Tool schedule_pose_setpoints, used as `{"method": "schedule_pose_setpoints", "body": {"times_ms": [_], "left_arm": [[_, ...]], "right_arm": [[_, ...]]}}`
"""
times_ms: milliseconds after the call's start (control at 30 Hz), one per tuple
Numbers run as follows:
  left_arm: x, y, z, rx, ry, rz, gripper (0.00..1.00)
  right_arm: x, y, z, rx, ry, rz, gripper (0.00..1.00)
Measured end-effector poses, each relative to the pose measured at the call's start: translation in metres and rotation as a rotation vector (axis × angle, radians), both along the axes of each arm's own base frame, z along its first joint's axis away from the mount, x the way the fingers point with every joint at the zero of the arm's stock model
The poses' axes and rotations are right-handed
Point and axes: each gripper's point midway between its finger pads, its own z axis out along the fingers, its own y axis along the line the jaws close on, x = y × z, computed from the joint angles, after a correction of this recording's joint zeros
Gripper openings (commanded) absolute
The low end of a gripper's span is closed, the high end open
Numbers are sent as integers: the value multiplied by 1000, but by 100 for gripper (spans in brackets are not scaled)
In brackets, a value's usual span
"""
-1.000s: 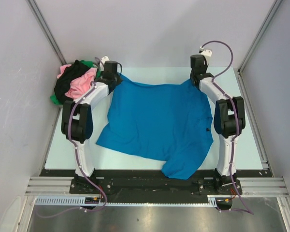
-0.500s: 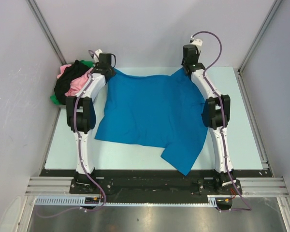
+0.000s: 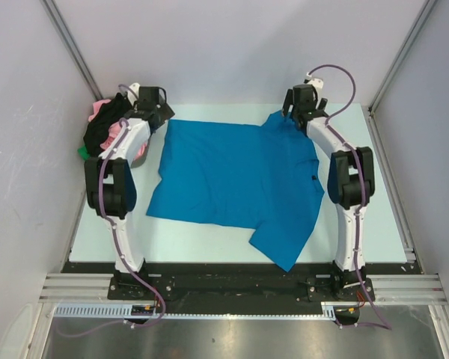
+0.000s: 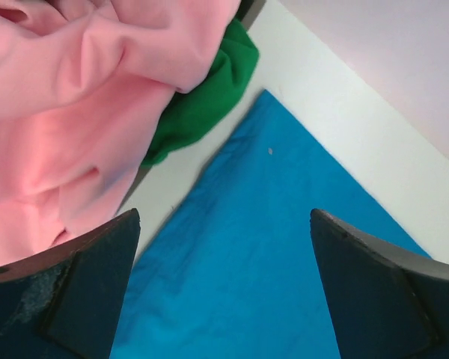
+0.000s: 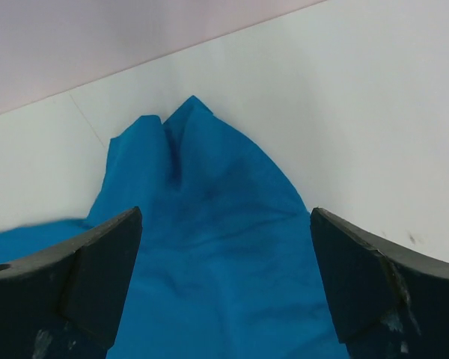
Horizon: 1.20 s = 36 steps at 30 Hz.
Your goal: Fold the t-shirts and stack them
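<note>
While a heap of pink, black and green shirts [image 3: 99,133] sits at the far left corner of the table [image 3: 382,217], the left gripper [image 4: 223,218] hangs beside it, jaws spread wide above one corner of the blue shirt [image 3: 232,179]. That shirt lies spread across the table's middle. Above its far right corner hangs the right gripper [image 5: 224,215], jaws spread, holding nothing.

Top view looks down from behind on the whole surface [image 3: 382,221]; wrist views sit close over far corners of the blue shirt [image 3: 232,176].
</note>
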Motion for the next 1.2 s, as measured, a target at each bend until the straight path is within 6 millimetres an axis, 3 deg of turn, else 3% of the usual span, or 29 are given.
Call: {"method": "schedule_pose_setpoints", "body": {"times_ms": [67, 167, 233, 300, 367, 500, 600, 700, 800, 967, 1100, 1200], "left_arm": [[-8, -6, 17, -7, -22, -11, 100], [-36, -23, 32, -21, -15, -48, 100], [-61, -35, 28, -27, 27, -82, 100], [-85, -45, 14, -33, 78, -115, 100], [-115, -52, -14, -34, 165, -146, 100], [-181, -53, -72, -28, 362, -178, 100], [-221, -46, -97, -28, 455, -178, 100], [-254, -40, -110, -32, 505, -169, 100], [-274, -36, -114, -37, 518, -164, 100], [-285, -34, -112, -46, 499, -162, 100], [-289, -33, -107, -53, 477, -152, 100], [-290, -33, -104, -61, 463, -137, 100]], "right_arm": [[-15, -2, 16, 7, 6, 3, 100], [-37, -3, 46, 31, 2, 15, 100], [-58, -3, 58, 49, 12, 28, 100], [-87, -5, 56, 66, 57, 36, 100], [-115, -10, 41, 77, 124, 30, 100], [-169, -16, -13, 98, 309, 12, 100], [-216, -15, -50, 90, 438, 5, 100], [-252, -9, -66, 83, 511, 16, 100], [-258, -14, -65, 95, 515, -3, 100], [-256, -30, -67, 115, 506, -63, 100], [-272, -40, -84, 114, 550, -112, 100], [-291, -47, -102, 122, 607, -144, 95]]}}
